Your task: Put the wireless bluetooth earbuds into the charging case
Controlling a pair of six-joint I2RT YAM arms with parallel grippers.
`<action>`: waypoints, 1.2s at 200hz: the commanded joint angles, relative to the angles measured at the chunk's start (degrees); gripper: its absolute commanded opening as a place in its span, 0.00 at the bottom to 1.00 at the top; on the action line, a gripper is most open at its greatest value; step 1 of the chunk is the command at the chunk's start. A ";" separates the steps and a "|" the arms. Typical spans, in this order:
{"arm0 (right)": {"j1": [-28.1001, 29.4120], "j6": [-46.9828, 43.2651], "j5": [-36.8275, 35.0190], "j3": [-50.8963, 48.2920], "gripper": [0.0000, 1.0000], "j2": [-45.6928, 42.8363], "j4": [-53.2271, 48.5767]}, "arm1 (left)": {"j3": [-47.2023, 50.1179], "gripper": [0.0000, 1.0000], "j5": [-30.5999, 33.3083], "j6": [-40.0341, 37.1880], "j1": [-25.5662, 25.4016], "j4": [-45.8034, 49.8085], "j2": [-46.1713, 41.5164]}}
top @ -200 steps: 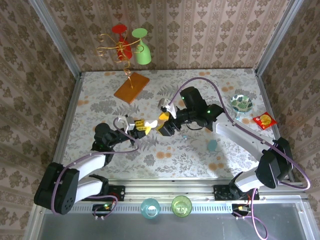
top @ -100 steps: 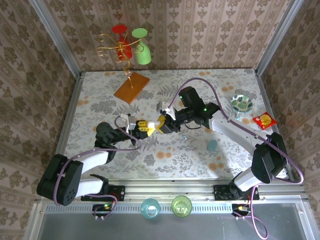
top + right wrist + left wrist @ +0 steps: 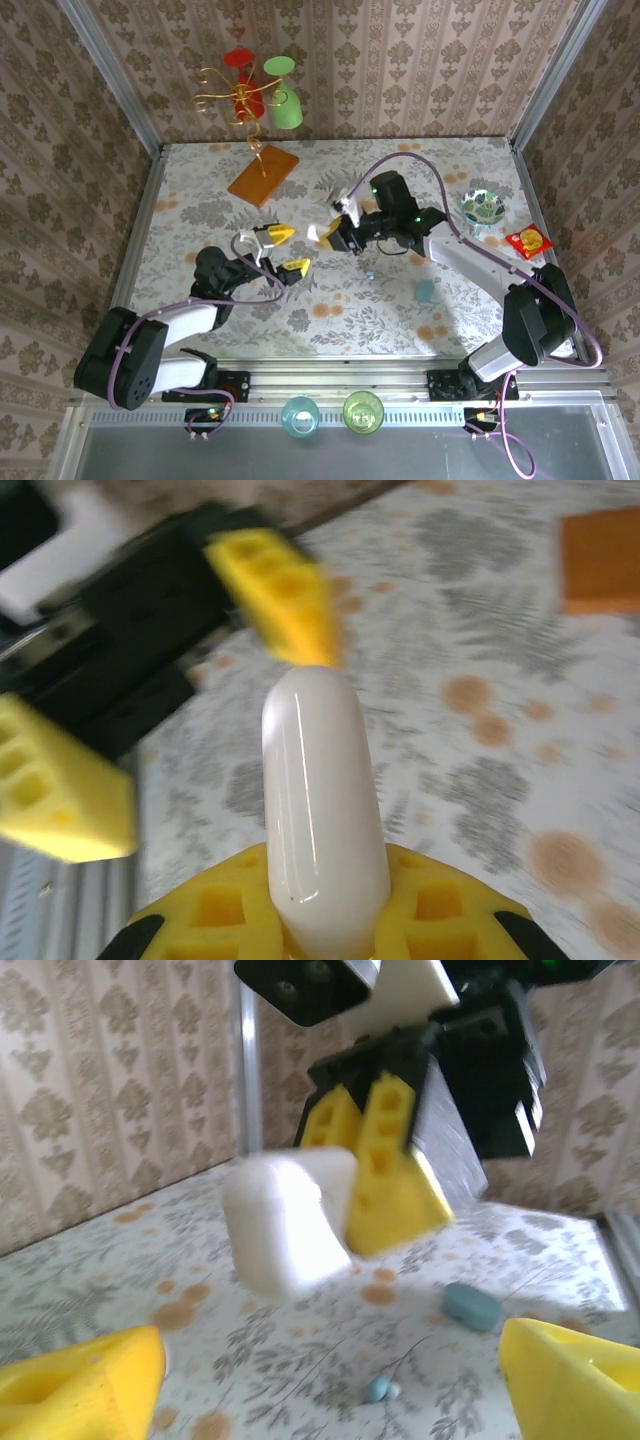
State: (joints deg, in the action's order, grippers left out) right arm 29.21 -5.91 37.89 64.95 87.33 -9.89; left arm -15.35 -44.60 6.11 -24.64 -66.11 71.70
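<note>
Pinching the white charging case point(image 3: 320, 810) between its yellow pads point(image 3: 420, 900), my right claw point(image 3: 324, 233) holds it clear of the table point(image 3: 200, 200), around the middle of the surface. I can't make out a lid seam, so I can't tell whether the case is open. Facing it from the left, my left claw point(image 3: 288, 250) has its jaws wide apart with nothing between them, near the case but not touching it. A little nearer and to the right, a tiny pale-blue earbud point(image 3: 369, 272) lies on the table. Farther right again sits a teal pebble-shaped piece point(image 3: 425, 290).

I judge the step in hand to be readying the case: it is carried in one claw, with no bud in it yet. Next it needs its lid opened, probably by the left claw working against the right's grip. After that comes a fine pinch on that small bud, which could easily skid away.
</note>
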 commanded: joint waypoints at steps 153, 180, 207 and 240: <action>-13.82 37.13 -18.28 3.09 0.37 23.32 -1.49 | -2.58 1.00 23.15 -23.65 -12.36 20.66 2.84; -14.47 35.00 -24.21 0.40 0.57 19.20 -2.15 | -2.90 1.00 23.24 -24.12 -12.20 21.42 2.23; -14.49 33.53 -31.80 -4.41 0.72 11.14 -2.99 | -2.83 1.00 23.41 -24.12 -12.08 21.84 1.19; -13.16 35.80 -48.90 -13.72 0.87 -3.11 -6.02 | -2.49 1.00 23.20 -24.38 -11.82 22.38 -0.11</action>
State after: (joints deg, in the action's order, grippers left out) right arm 15.20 28.88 4.71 56.66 93.60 -12.32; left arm -16.62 -21.37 -16.64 -36.71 -43.24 73.30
